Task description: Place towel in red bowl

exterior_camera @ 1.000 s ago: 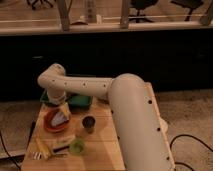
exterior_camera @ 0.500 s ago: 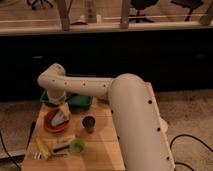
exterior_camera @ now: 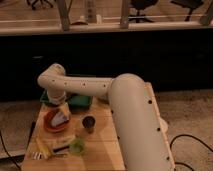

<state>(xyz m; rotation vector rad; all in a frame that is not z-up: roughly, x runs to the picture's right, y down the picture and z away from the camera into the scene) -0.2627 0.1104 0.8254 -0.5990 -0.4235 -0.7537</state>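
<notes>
A red bowl (exterior_camera: 50, 124) sits on the left part of the wooden table (exterior_camera: 102, 145). A pale towel (exterior_camera: 60, 118) lies inside it. My gripper (exterior_camera: 63, 108) hangs at the end of the white arm, right above the bowl's far right rim and touching or nearly touching the towel. The arm (exterior_camera: 125, 115) sweeps from the lower right across the table to the bowl.
A green tray (exterior_camera: 77, 101) lies at the table's back behind the bowl. A dark cup (exterior_camera: 88, 123) stands right of the bowl. A small green bowl (exterior_camera: 77, 146) and a yellow packet (exterior_camera: 42, 148) lie near the front left. A black cable runs on the floor at right.
</notes>
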